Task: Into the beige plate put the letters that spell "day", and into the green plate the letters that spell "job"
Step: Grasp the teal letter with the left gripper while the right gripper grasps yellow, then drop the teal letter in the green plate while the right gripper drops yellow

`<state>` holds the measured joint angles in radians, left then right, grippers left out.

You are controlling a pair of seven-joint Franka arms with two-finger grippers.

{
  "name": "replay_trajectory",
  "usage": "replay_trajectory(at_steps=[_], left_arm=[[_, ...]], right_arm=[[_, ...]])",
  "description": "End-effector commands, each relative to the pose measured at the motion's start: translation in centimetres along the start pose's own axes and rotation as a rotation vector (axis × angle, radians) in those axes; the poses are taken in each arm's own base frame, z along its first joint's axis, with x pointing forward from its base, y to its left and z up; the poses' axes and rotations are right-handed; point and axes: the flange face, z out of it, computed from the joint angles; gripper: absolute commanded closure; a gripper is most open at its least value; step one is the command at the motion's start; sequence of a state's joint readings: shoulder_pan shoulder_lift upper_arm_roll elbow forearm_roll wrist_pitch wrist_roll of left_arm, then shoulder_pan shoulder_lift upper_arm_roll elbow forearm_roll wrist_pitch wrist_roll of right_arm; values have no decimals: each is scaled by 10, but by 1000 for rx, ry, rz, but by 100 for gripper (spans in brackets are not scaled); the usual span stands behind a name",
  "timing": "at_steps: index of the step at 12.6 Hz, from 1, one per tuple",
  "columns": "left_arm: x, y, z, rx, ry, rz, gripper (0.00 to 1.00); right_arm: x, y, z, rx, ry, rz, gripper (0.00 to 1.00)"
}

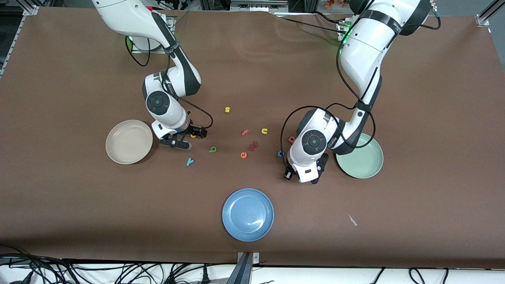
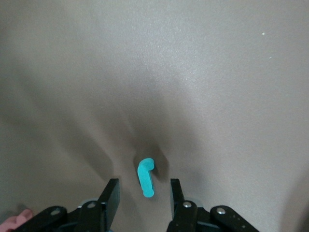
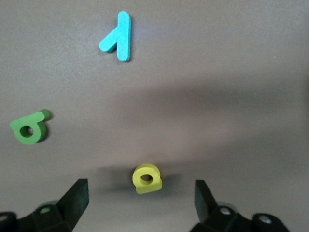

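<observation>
The teal "j" lies on the brown mat between my left gripper's fingers, which stand apart and touch nothing. From the front this gripper hides the "j", beside the green plate. The pink-red "b" and blue "o" lie close by. My right gripper is wide open around the yellow "a", next to the beige plate. The green "d" and teal "y" lie a little nearer to the front camera than the "a".
A blue plate sits near the table's front edge. A yellow "s", pink "f", yellow "u", a red letter and an orange "e" are scattered mid-table between the arms.
</observation>
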<state>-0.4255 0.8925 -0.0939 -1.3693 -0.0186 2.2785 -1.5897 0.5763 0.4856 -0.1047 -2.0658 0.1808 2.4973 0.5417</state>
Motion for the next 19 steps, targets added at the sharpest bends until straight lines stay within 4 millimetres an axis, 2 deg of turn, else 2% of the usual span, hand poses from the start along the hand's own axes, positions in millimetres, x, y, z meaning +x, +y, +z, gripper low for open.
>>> replay_trajectory(at_steps=[1, 3, 5, 7, 9, 12, 14, 17, 19], left_arm=[[1, 6, 4, -10, 20, 0, 59], [1, 5, 7, -4, 20, 1, 76], [2, 5, 7, -4, 19, -9, 81], [1, 4, 9, -1, 22, 3, 95], [0, 6, 1, -10, 24, 2, 97], [2, 9, -21, -26, 66, 36, 100], [2, 5, -35, 21, 107, 91, 100], [7, -5, -68, 123, 105, 284, 100], [20, -14, -94, 186, 94, 393, 100]], right_arm=[[0, 0, 7, 4, 21, 3, 9], [3, -1, 11, 13, 43, 3, 13], [3, -1, 12, 12, 42, 3, 16], [3, 1, 12, 11, 40, -7, 28], [2, 0, 12, 8, 37, -11, 40], [2, 1, 13, 8, 35, -5, 47], [1, 1, 13, 9, 37, -4, 56], [1, 1, 13, 7, 36, -7, 76], [2, 0, 10, 11, 38, -9, 89]])
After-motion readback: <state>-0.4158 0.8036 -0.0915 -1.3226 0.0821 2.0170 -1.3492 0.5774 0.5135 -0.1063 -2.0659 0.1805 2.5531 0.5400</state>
